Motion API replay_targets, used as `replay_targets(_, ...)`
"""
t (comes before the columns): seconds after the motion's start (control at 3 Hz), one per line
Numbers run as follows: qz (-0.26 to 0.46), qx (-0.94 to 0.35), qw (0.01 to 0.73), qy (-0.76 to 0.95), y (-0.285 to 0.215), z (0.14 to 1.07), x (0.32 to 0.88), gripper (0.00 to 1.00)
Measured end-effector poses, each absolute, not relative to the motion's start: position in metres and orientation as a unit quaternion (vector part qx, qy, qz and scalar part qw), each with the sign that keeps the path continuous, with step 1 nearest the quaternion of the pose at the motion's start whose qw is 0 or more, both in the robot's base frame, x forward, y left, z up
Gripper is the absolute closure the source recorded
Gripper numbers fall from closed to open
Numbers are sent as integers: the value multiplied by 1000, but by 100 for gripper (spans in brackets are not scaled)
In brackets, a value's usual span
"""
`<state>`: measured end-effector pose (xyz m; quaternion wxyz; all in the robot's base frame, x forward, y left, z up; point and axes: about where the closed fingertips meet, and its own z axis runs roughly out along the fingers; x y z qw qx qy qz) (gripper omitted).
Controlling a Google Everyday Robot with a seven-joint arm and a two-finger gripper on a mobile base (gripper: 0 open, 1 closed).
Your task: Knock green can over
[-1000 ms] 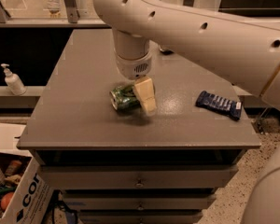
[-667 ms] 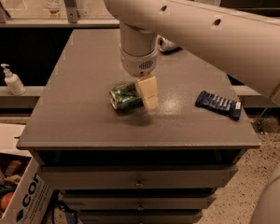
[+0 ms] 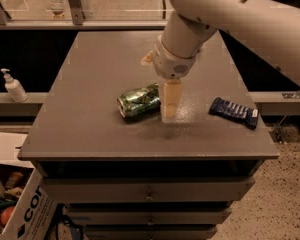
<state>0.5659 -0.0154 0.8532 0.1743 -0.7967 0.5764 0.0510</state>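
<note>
Nearest the camera, low and far off to the claw's left, a cardboard box (image 3: 21,211) with dark lettering sits on the floor with odd items inside. Directly below the claw's position is the front of a grey drawer cabinet (image 3: 148,196), its drawers stacked with small knobs in the middle. Its flat grey top (image 3: 85,129) carries a can and a packet. The gripper claw (image 3: 169,108) hangs tip-down over the middle of this top, toward the near half, its pale end at or just above the surface. Whether the claw is open or closed cannot be told from this angle, and it does not visibly hold anything. The green can (image 3: 138,102) lies on its side on the top, right against the claw's left side, touching it or very nearly. One round end is turned toward the near left, and the body runs back toward the claw. Right of the claw and well apart lies a flat dark-blue packet (image 3: 234,112) with pale stripes, close to the cabinet's right edge. Above the claw, the thick white arm (image 3: 240,19) rises up and away to the right. Far left of the claw, off the cabinet, a white pump bottle (image 3: 13,86) stands upright on a pale ledge.
</note>
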Motion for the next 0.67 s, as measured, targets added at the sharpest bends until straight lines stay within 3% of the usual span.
replay_targets(0.33, 101, -759, 250, 593, -27, 866, 565, 0)
replay_targets(0.67, 117, -750, 260, 597, -26, 871, 559, 0)
